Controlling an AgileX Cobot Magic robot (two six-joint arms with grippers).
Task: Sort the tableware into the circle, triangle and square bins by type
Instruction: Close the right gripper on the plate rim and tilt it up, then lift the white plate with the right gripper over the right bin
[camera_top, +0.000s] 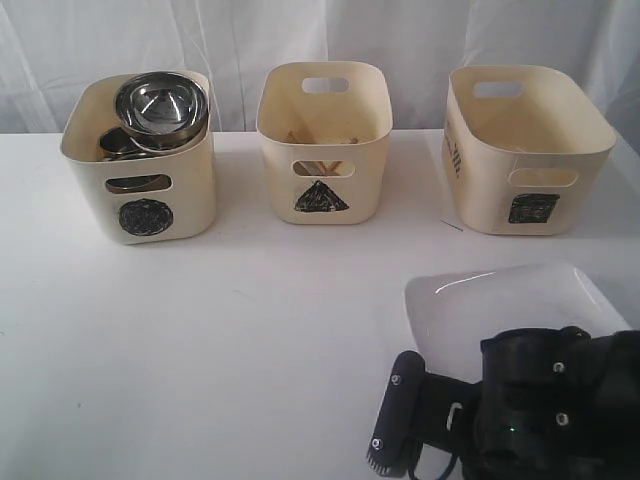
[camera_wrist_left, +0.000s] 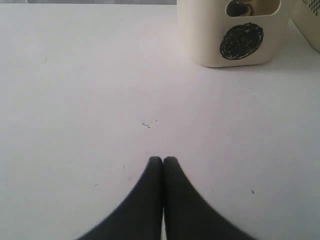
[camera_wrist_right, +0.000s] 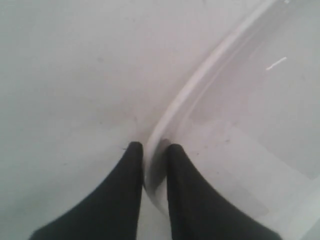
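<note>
Right gripper (camera_wrist_right: 152, 148) is nearly closed, pinching the plate (camera_top: 500, 300) rim between its fingers. Plate lies at 5 o'clock on the table (camera_top: 250, 320), extending toward 1 o'clock from the gripper. Left gripper (camera_wrist_left: 162, 160) is fully closed, empty.

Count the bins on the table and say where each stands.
3, in one row across the table in the exterior view: the circle bin left, the triangle bin middle, the square bin right. None appears hidden.
</note>
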